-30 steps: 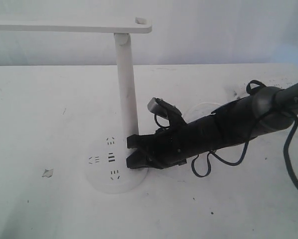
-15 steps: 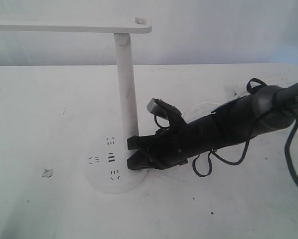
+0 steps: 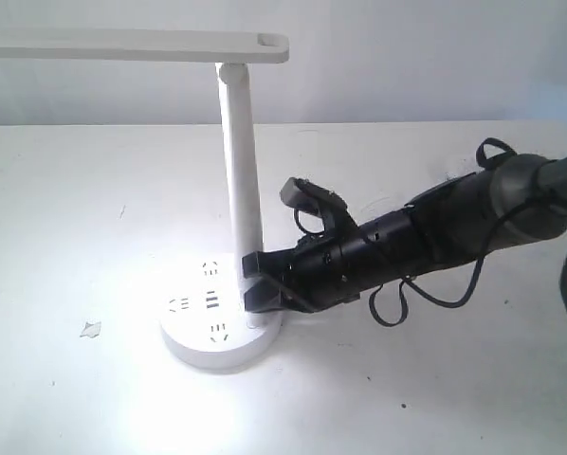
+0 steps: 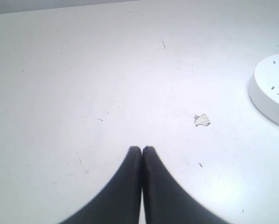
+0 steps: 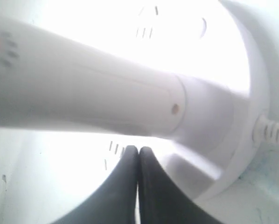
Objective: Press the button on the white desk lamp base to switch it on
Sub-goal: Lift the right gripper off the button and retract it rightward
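The white desk lamp (image 3: pixel 238 161) stands left of centre and is lit, throwing a bright patch on the table. Its round white desk lamp base (image 3: pixel 200 327) (image 5: pixel 223 154) (image 4: pixel 275 93) shows socket slots. My right gripper (image 3: pixel 252 284) (image 5: pixel 138 150) is shut, its black tips just above the base's right part, right beside the post (image 5: pixel 83 93). The button is hidden under the tips. My left gripper (image 4: pixel 142 150) is shut and empty over bare table, left of the base; the exterior view does not show it.
The white table (image 3: pixel 94 209) carries a small torn scrap (image 3: pixel 91 329) (image 4: pixel 202 120) left of the base. The lamp's white cord (image 5: pixel 272 130) leaves the base's rim. Black cables (image 3: pixel 426 294) hang from my right arm.
The lamp has come on and now lights the base and table brightly. My right gripper's tips have shifted slightly up.
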